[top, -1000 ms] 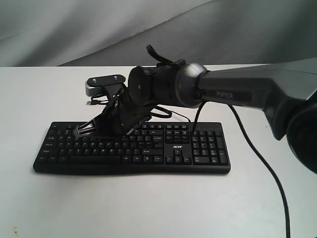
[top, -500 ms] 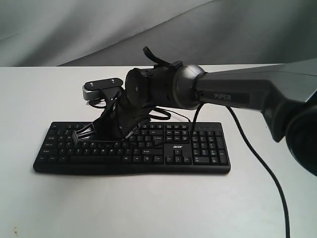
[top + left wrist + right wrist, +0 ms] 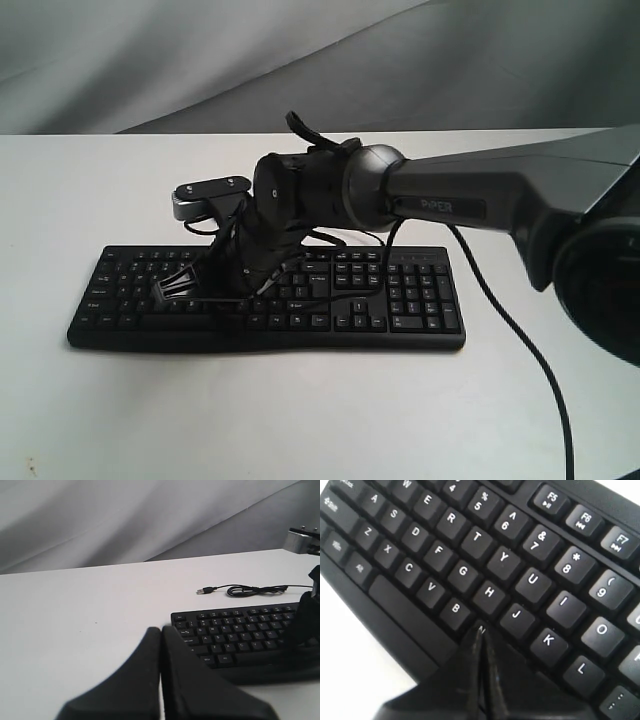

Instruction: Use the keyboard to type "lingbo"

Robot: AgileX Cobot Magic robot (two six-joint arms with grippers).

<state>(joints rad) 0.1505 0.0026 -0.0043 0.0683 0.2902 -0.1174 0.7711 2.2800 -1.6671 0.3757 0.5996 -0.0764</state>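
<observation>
White table [image 3: 300, 420] fills the foreground of the exterior view, and on it the keyboard [image 3: 420, 300] lies flat, its long axis running left to right with the number pad at the right end and the front edge toward the camera. The right claw [image 3: 170, 293] has reached across the middle onto the letter block. The right wrist view shows its two fingers pressed together with nothing between them, and the joined tip [image 3: 481, 632] rests on the N key [image 3: 481, 628], just beside B [image 3: 455, 608]. Judgement: this is the third letter of the word, with G, B and O not yet done. G [image 3: 463, 571] lies one row farther from the front edge than N and a short way toward the keyboard's left end, so the coming move should be a small lift and a diagonal shift in that direction; the risk is clipping H or B alongside. The left claw [image 3: 161, 630] is likewise shut and empty. It is over the table off the keyboard's left end, well apart from the keys [image 3: 235, 625], so the right arm is plainly the nearer one. Beyond the keyboard the thin black cable [image 3: 250, 589] lies coiled on the table with its plug unconnected, and grey cloth [image 3: 200, 60] closes the background.
</observation>
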